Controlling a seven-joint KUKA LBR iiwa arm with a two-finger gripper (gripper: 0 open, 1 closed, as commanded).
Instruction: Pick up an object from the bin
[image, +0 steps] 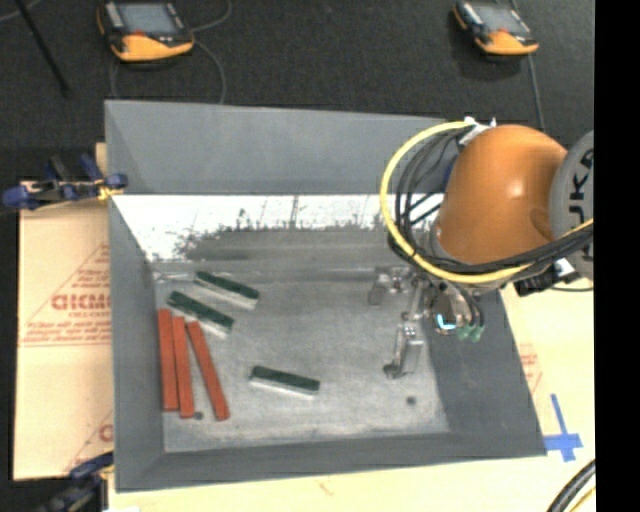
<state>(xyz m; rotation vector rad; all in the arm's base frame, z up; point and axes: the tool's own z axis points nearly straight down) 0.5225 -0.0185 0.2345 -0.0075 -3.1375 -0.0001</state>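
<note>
Lying flat and alone on the bin floor, a dark green bar (285, 380) is the loose piece nearest the pincer (402, 345), which hangs over bare metal on the right side of the grey bin (300, 150), apart from the bar and with nothing seen in its grip. Which piece will be picked cannot be said. The bar looks the likeliest candidate, since it has open floor on every side.

2 more pieces of the same kind lie slanted toward the back-left corner, the upper green bar (227, 287) just beside the lower green bar (200, 310). 3 orange-brown sticks (185, 362) lie side by side along the left wall, the rightmost splayed outward at its near end. That packed row would probably be harder to close around.

The pincer sits on the right presumably because the arm enters from there. The robot's orange cover (495, 195) and looped cables (405, 200) hide the wrist's upper part, and whether the pincer is released or clenched cannot be told. A dark speck (410, 402) on the floor just in front of it is too small to identify.
</note>
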